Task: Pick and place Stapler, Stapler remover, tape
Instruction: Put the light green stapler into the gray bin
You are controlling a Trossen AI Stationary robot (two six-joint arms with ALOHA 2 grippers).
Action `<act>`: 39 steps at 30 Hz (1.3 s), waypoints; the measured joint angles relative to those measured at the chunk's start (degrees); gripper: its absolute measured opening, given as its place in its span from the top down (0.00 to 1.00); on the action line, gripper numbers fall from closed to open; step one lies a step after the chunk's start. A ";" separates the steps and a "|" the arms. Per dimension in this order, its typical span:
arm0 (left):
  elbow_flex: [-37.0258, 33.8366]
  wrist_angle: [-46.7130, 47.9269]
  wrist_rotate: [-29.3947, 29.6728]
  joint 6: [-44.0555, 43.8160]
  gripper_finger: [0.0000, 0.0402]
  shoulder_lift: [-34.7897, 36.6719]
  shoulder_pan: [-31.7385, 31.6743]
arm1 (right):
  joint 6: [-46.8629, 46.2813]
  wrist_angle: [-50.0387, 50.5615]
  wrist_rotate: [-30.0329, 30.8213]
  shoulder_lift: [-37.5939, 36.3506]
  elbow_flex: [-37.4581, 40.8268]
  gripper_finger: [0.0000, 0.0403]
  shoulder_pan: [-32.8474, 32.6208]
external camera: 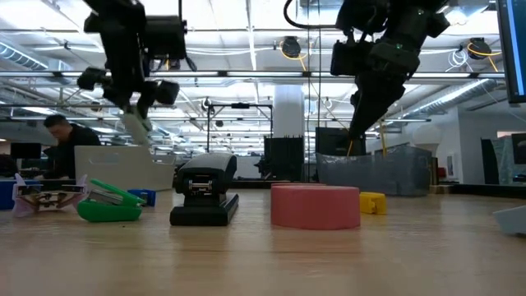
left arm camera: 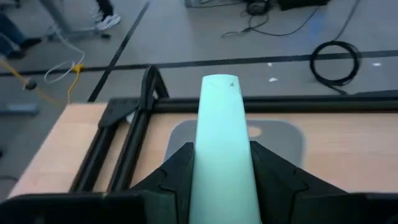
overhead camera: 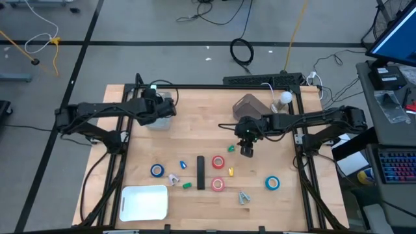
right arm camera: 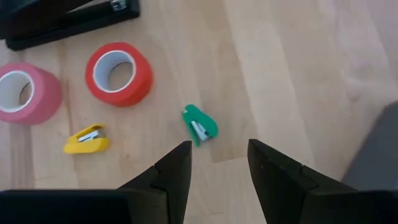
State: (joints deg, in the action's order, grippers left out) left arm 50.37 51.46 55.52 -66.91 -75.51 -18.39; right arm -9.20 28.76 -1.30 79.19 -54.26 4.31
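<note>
High view: my left gripper (overhead camera: 164, 106) sat upper left over a grey bin (overhead camera: 160, 118), while my right gripper (overhead camera: 246, 151) hung right of centre, to the right of the red tape (overhead camera: 218, 162); black stapler (overhead camera: 201, 172) lay lower centre. Left wrist view: fingers were pinching a pale green stapler (left arm camera: 222, 149), centre frame. Right wrist view: fingers spread, nothing between, green mini stapler (right arm camera: 199, 125) just above them mid-frame.

arms: two, dark, jointed | left arm (overhead camera: 97, 114): black links | right arm (overhead camera: 312, 120): black, angular matte jaws
</note>
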 joint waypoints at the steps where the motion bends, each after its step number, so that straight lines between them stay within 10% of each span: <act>1: -1.50 -2.48 -0.09 0.08 0.68 0.00 -0.18 | 0.01 0.28 0.06 -0.12 0.00 0.63 0.42; 39: -19.04 -37.62 3.07 8.06 0.68 -0.26 -2.98 | -14.11 -7.54 4.22 -39.57 25.41 0.62 0.34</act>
State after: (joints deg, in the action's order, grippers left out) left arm 31.33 13.84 58.59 -58.85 -75.77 -21.37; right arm -23.31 21.23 2.92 39.63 -28.85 4.64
